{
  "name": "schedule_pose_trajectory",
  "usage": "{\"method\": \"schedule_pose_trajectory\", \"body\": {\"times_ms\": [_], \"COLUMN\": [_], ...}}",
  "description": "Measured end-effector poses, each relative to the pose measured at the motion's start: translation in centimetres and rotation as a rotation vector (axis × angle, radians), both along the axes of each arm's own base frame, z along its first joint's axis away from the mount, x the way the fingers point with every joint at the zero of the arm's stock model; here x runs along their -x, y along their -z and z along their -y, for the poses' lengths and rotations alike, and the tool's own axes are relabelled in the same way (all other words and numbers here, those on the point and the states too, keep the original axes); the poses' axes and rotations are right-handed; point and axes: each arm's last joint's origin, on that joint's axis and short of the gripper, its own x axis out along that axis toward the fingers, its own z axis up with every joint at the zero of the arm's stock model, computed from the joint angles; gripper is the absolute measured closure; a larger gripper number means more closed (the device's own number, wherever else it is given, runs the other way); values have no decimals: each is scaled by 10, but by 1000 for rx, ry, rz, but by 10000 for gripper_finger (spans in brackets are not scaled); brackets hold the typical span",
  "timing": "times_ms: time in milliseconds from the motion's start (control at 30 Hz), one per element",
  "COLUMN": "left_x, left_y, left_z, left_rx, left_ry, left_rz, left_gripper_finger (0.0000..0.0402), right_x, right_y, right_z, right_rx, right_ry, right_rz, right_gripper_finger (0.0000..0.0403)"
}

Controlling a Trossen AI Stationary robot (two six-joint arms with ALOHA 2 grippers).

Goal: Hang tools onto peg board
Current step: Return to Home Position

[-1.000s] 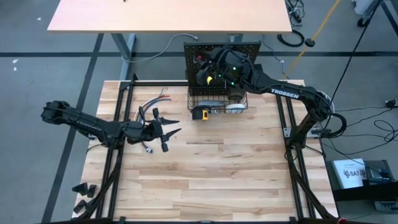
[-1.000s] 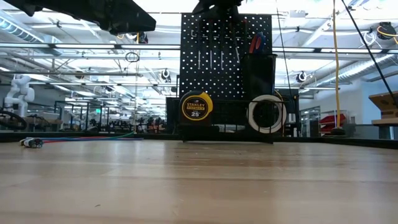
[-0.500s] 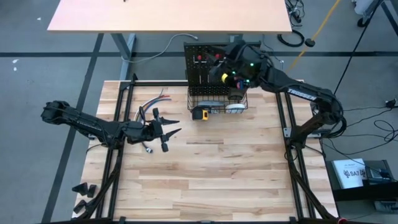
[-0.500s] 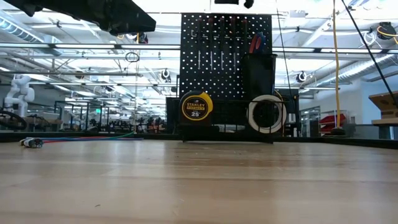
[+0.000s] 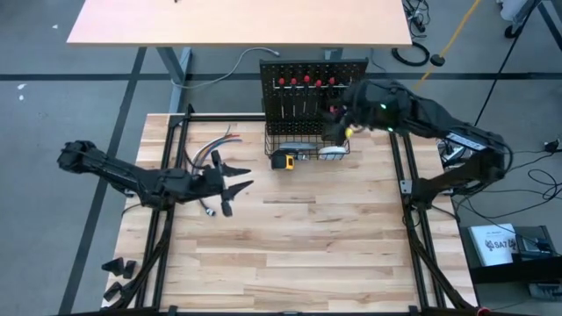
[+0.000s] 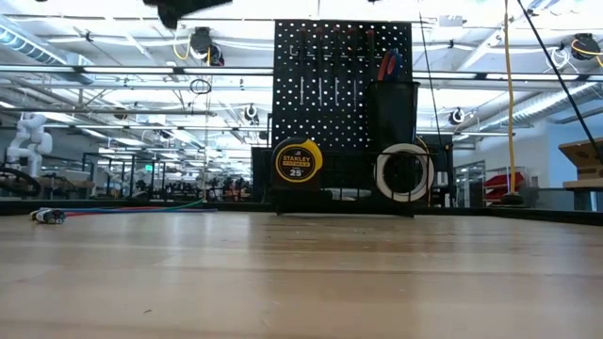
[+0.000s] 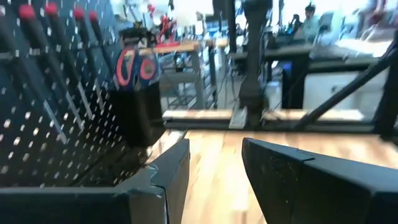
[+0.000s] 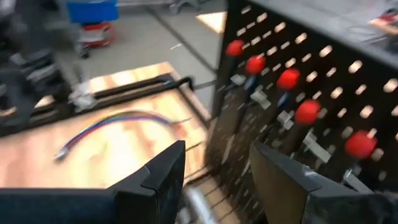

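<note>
1. Middle and near half of the table are bare, so there is wide passage.
2. Far centre is blocked by the upright peg board with the wire basket at its foot and the tape measure at the basket's near-left edge.
3. Board face is crowded by a hanging row of screwdrivers and, on its right, a cup.
4. Right gripper, fingers apart, hangs by the board's right end and closes that side.
5. Left gripper, fingers spread, sits over the table's left, with wires just beyond it.
6. Clear gap between left gripper and tape measure.
</note>
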Motion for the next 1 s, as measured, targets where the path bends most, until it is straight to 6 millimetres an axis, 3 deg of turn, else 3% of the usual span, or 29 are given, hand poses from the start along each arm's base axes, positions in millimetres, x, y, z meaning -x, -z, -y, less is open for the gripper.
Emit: {"method": "schedule_pose_trajectory", "body": {"times_ms": [167,400,600,833,1000], "left_x": [2,3,3,5,8], "left_y": [-21,-24,-21,-6,13], "left_z": [8,12,16,18,16], "left_rx": [39,46,45,96,142], "left_ry": [42,61,77,85,31], "left_rz": [143,168,153,123,89], "left_gripper_finger": [246,246,246,246,246], "right_x": [24,57,80,87,89], "right_y": [-2,30,84,160,186], "right_z": [-30,-55,-65,-69,-67], "right_rx": [-24,-35,-41,-24,14], "right_ry": [-99,-184,-230,-257,-251], "right_rz": [-23,83,244,413,446], "right_gripper_finger": [232,232,232,232,232]}}
